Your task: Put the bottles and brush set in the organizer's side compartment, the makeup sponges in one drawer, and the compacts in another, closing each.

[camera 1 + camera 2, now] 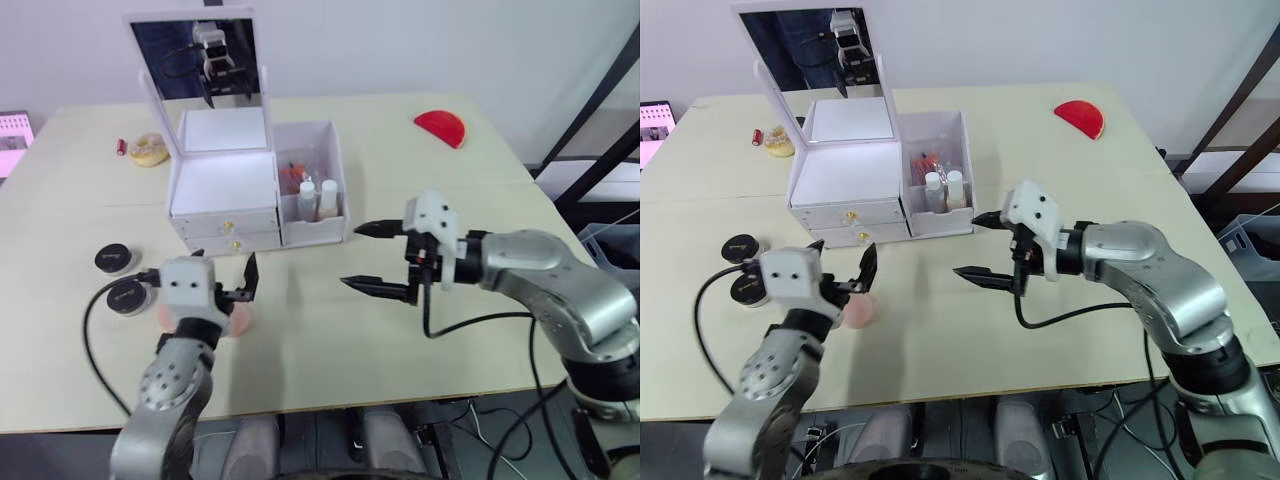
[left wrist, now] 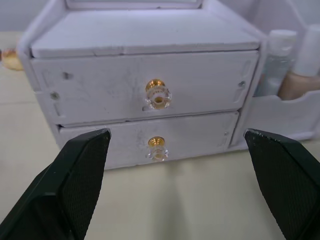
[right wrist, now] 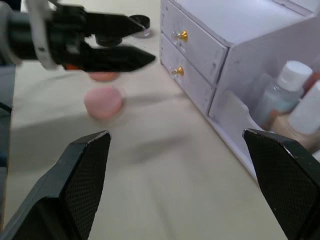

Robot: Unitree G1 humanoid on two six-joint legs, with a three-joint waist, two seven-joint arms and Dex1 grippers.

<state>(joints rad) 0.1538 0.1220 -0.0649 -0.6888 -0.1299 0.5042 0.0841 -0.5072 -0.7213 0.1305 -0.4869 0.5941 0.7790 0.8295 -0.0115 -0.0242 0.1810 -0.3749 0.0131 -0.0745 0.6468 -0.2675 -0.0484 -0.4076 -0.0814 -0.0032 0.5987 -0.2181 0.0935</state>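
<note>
Here, my left claw point(image 1: 218, 279) hides the makeup sponges point(image 1: 861, 311); both claws gape.
Bottles point(image 1: 317, 199) stand inside the side compartment point(image 1: 312, 231); drawers shut.

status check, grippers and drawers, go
Left gripper open, facing the shut drawers. Right gripper open, empty. Bottles in side bin; sponges, compacts on table. Nothing blocking.

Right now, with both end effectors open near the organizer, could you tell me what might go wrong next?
1. Both drawers look closed, and their gold knobs are small, so the left end effector might slip off.
2. The makeup sponges lie beneath that arm, so it could knock them.
3. The organizer may slide when pulled.
</note>
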